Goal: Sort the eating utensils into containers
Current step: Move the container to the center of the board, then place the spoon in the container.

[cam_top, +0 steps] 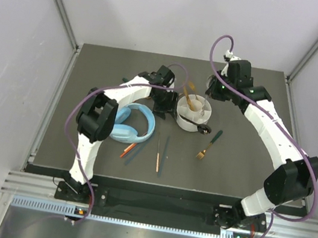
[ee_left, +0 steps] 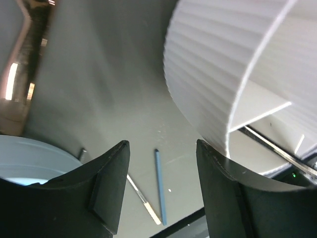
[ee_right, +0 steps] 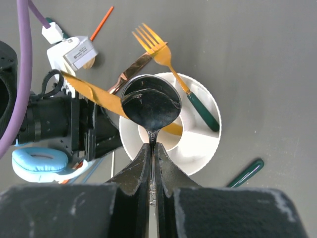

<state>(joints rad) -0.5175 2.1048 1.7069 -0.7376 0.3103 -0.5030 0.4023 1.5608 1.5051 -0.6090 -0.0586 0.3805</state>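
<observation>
The white divided holder stands mid-table and holds a gold knife. In the right wrist view the holder also holds a gold fork with a teal handle. My right gripper is shut on a silver spoon by its handle, with the bowl over the holder's middle. My left gripper is open and empty, just left of the holder's ribbed wall. Orange and teal chopsticks and a gold fork lie on the table.
Light blue headphones lie left of the holder, beside my left gripper. More chopsticks lie near them. The bowl of a black spoon sits at the holder's near right rim. Grey walls enclose the table.
</observation>
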